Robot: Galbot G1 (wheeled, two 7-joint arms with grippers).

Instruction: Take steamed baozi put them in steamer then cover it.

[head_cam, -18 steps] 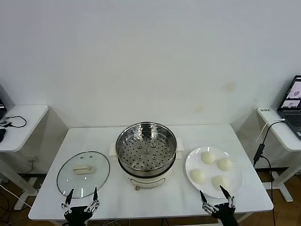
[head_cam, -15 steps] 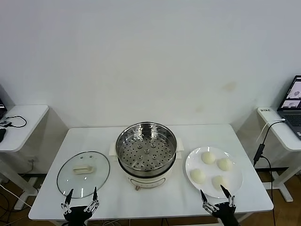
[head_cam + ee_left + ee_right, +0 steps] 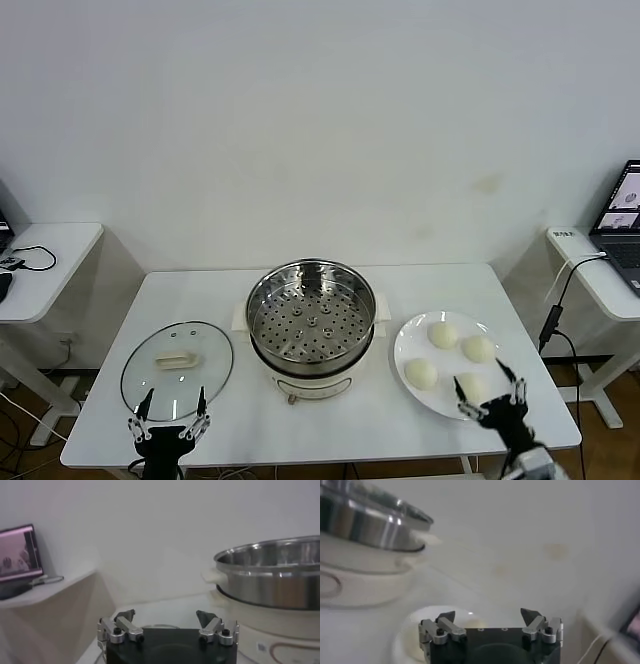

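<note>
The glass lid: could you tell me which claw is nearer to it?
Left. The left claw sits at the glass lid near edge; the right claw is beyond the steamer.

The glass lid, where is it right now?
In the head view the cover lies flat on the table, on the robot's left, beside the steamer and just ahead of the open left gripper.

We've got the right gripper (image 3: 489, 614) with jaws wide apart, the steamer (image 3: 367, 517) off beyond them, nothing gripped.
</note>
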